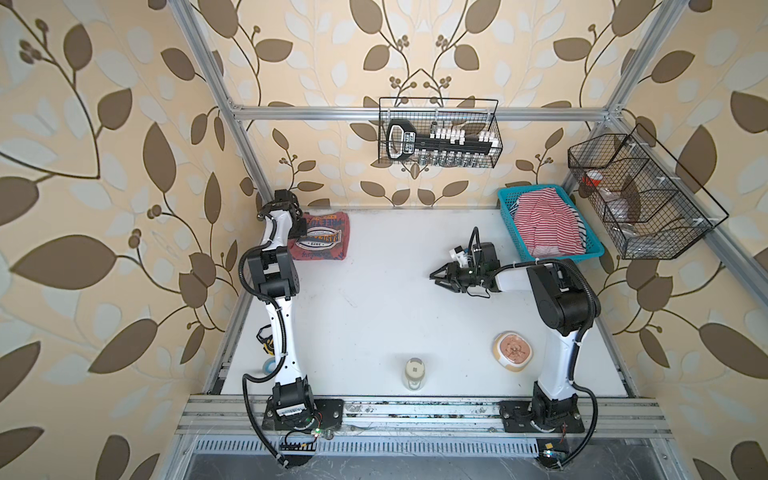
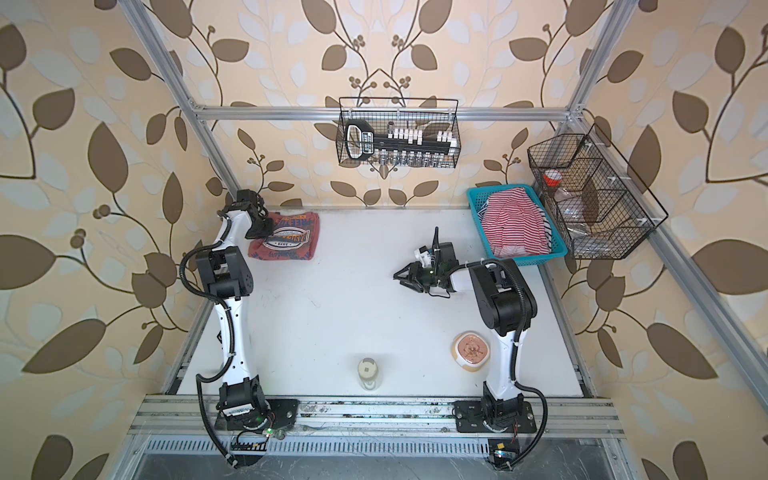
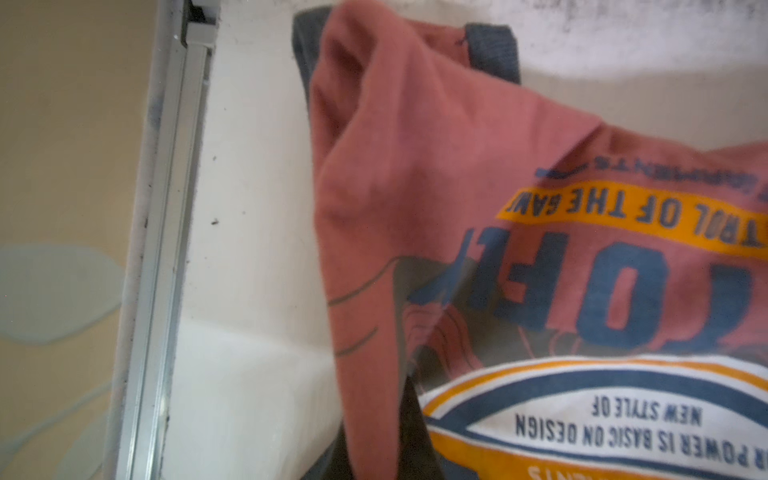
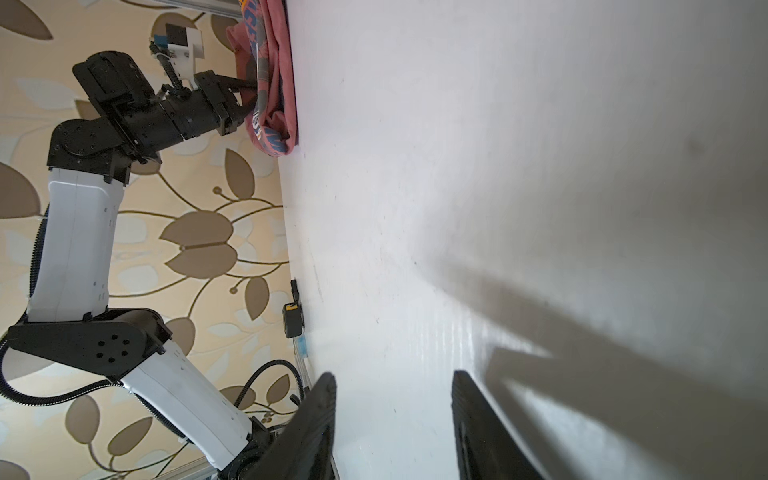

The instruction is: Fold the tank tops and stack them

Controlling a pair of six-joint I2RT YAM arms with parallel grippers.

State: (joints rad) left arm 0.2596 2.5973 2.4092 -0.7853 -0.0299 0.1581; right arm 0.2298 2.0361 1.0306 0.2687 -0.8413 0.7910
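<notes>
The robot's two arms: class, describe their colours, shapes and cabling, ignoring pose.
Both the left arm and right arm have white link shells joined by black joint housings. Black corrugated cable hose loops alongside each. The right gripper has black tapered fingers; a white camera mount sits behind it.

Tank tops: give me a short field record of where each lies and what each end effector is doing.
red tank top: roughly folded, on the table, far left corner
striped tank top: crumpled in the blue basket, far right
left end effector: shut on the red tank top's edge
right end effector: open, empty, above bare table
stack: not yet made
</notes>
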